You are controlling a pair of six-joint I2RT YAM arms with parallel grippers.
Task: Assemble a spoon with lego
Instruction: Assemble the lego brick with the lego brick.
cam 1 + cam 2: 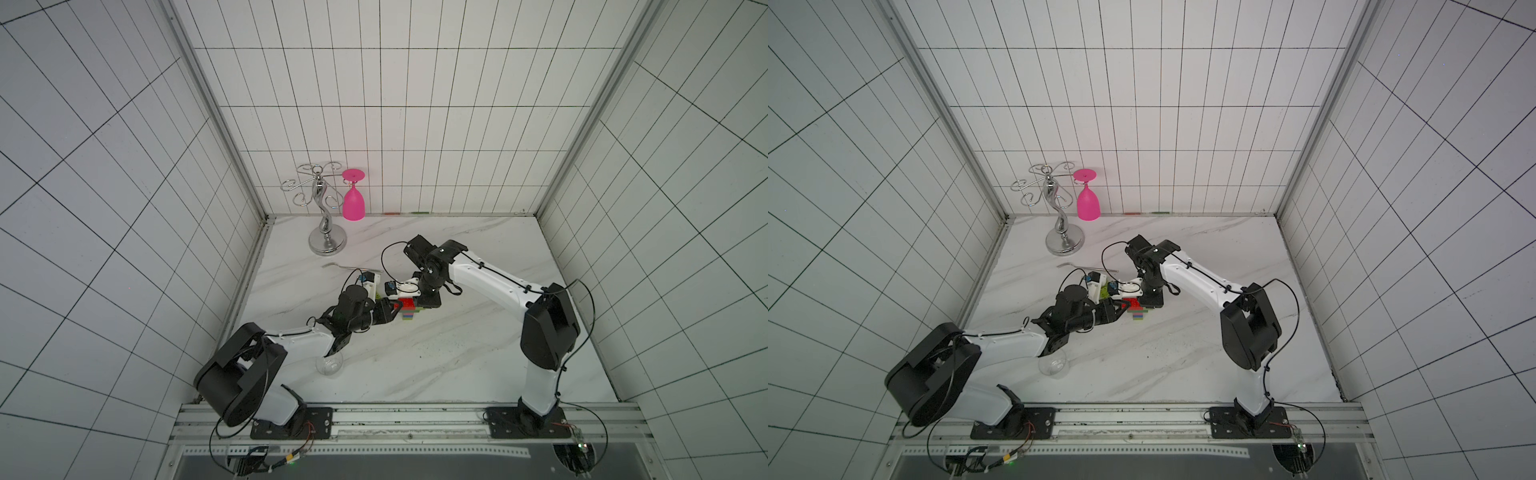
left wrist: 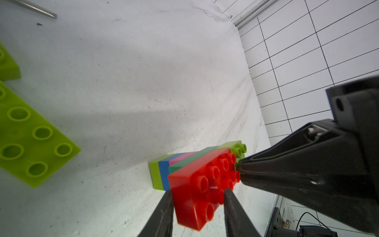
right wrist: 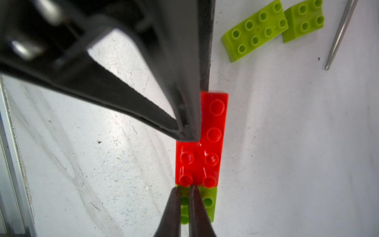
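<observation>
On the marble table (image 1: 457, 353), in both top views, you have two arms meeting over one build, the spoon (image 1: 408, 305) (image 1: 1134, 304). It sits mid-table, most of it hidden under the arms.

Through the left wrist camera you can count six bricks in it: one red brick (image 2: 205, 180), one dark-green brick (image 2: 176, 168), one pink brick (image 2: 180, 157), one blue brick (image 2: 164, 174) and two lime bricks (image 2: 154, 176). Two loose lime bricks (image 2: 30, 143) lie well apart from it, one cut off at the frame edge. Your left gripper (image 2: 198, 191) is closed narrowly on the red brick's end.

From the right wrist camera, the right gripper (image 3: 185, 187) has its fingers slightly apart, holding nothing, tips touching where red meets lime — the stem is out of sight.
</observation>
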